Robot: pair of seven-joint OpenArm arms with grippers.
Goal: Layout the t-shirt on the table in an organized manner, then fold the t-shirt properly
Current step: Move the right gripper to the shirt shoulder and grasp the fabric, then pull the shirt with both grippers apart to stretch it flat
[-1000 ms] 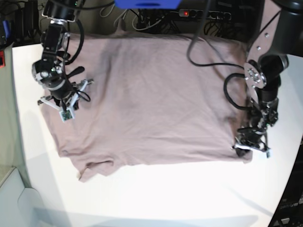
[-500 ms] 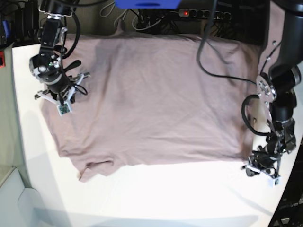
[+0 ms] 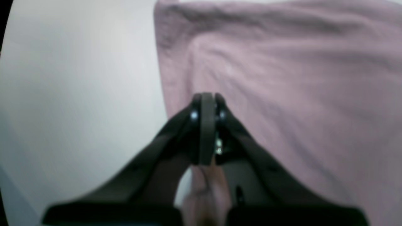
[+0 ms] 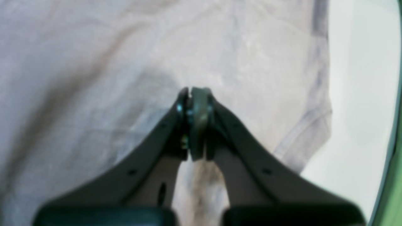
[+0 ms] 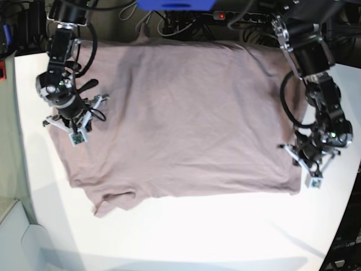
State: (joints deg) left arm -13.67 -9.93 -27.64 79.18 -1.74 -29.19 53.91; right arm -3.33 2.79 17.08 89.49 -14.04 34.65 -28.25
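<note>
The mauve-pink t-shirt (image 5: 180, 124) lies spread flat on the white table (image 5: 197, 237), with one sleeve at the front left. My left gripper (image 5: 307, 164) is in the air over the shirt's right edge near its front corner. In the left wrist view this gripper (image 3: 207, 95) is shut, a ridge of t-shirt (image 3: 298, 94) runs to its tips, and bare table (image 3: 78, 78) lies to the left. My right gripper (image 5: 72, 127) hovers over the shirt's left part. In the right wrist view it (image 4: 194, 91) is shut, with t-shirt (image 4: 94, 78) cloth lying below the fingers, a sleeve hem and table (image 4: 361, 94) to the right.
A power strip (image 5: 242, 16) with a red light, cables and a blue object (image 5: 175, 4) lie beyond the table's back edge. A pale bin (image 5: 17, 237) stands off the front left corner. Bare tabletop stretches in front of the shirt.
My left arm swung from the bare table off the shirt's front right corner up and back over the shirt's right edge and its jaws closed. The right gripper shifted slightly over the left part.
</note>
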